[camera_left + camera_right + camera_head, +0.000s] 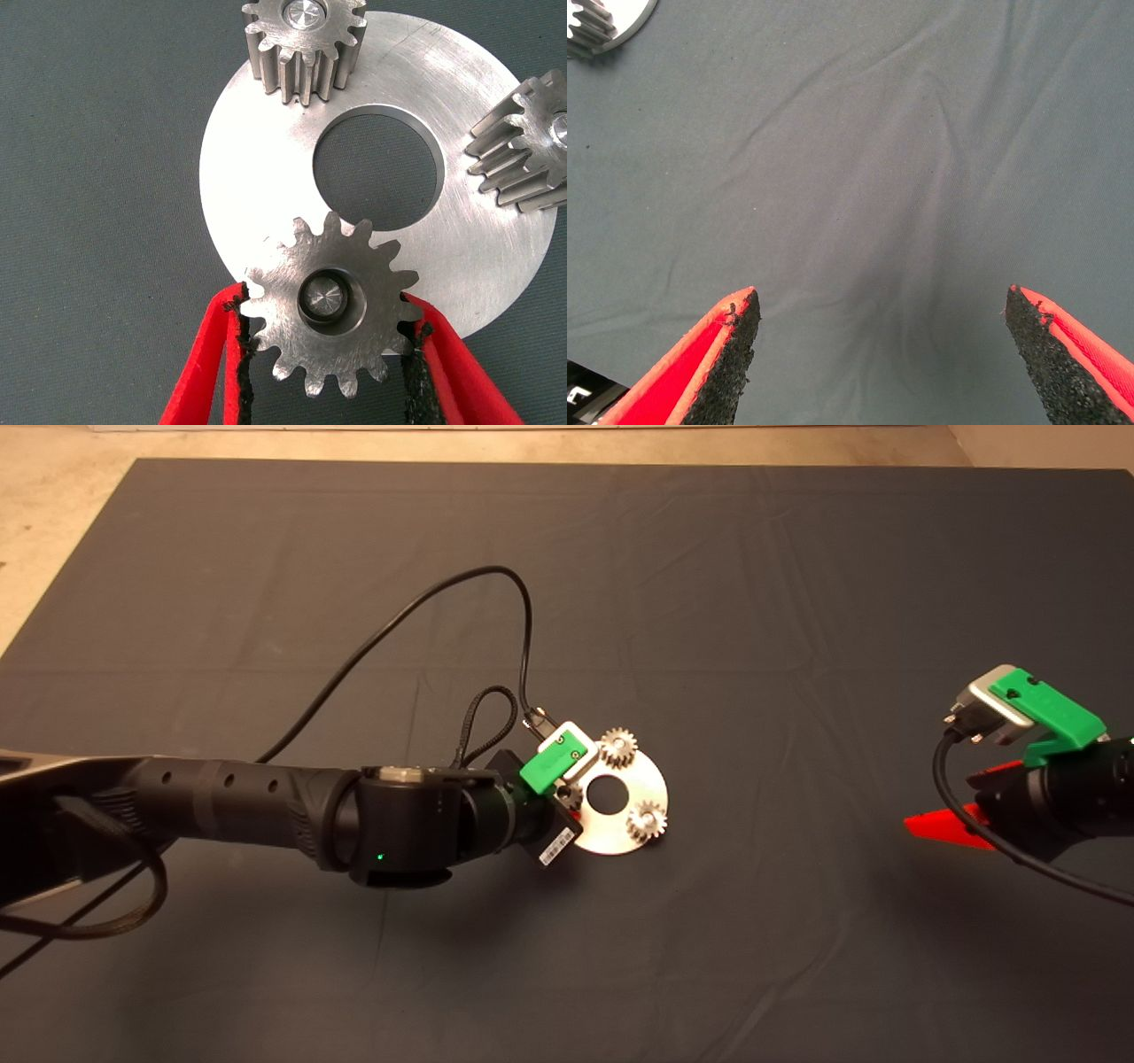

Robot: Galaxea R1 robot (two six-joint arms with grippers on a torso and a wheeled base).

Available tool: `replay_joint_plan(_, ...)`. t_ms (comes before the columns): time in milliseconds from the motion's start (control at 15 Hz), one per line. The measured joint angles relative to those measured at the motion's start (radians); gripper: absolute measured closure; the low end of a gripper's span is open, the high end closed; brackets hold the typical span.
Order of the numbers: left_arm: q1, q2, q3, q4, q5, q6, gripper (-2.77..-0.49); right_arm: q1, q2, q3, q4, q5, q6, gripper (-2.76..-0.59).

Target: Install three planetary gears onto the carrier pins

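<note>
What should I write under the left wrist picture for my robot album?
The left claw holds the third gear over its pin on the silver disc, beside two seated gears.

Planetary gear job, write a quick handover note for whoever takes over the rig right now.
Left gripper: over the disc, shut on the third gear, whose bore is around its pin. Whether the gear is fully down cannot be told.
Right gripper: open, holding nothing, waiting over bare mat at the right side.
Done: two gears sit on their pins on the disc.
Left: check the third gear is seated, open the left gripper and draw it clear.
</note>
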Motion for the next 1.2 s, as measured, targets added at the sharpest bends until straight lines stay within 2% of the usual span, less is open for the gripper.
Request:
replay_joint_plan(200, 0.0, 0.0, 0.0, 0.0, 0.0, 0.0, -1.03, 0.0, 0.0, 0.0, 0.0, 0.0, 0.0, -2.05)
replay_joint_plan(333, 0.0, 0.0, 0.0, -0.001, 0.0, 0.0, -1.05, 0.0, 0.0, 0.0, 0.0, 0.0, 0.0, -2.05)
replay_joint_plan(467, 0.0, 0.0, 0.0, 0.0, 0.0, 0.0, -1.19, 0.0, 0.0, 0.0, 0.0, 0.0, 0.0, -2.05)
replay_joint_plan(667, 0.0, -0.008, 0.001, -0.001, 0.0, 0.0, -1.19, 0.0, 0.0, 0.0, 0.0, 0.0, 0.0, -2.05)
replay_joint_plan(867, 0.0, -0.025, 0.037, 0.0, 0.006, 0.001, -1.33, 0.0, 0.0, 0.0, 0.0, 0.0, 0.0, -2.05)
replay_joint_plan(933, 0.0, -0.042, 0.068, -0.001, 0.015, 0.001, -1.33, 0.0, 0.0, 0.0, 0.0, 0.0, 0.0, -2.05)
replay_joint_plan(1000, -0.001, -0.062, 0.112, -0.002, 0.041, 0.001, -1.33, 0.0, 0.0, 0.0, 0.0, -0.001, 0.0, -2.05)
replay_joint_plan(1067, -0.003, -0.081, 0.158, -0.012, 0.079, 0.001, -1.33, 0.0, 0.0, 0.0, 0.0, -0.001, 0.0, -2.05)
replay_joint_plan(1200, -0.018, -0.134, 0.255, -0.063, 0.193, -0.006, -1.33, 0.0, 0.014, 0.0, 0.0, -0.001, 0.001, -2.05)
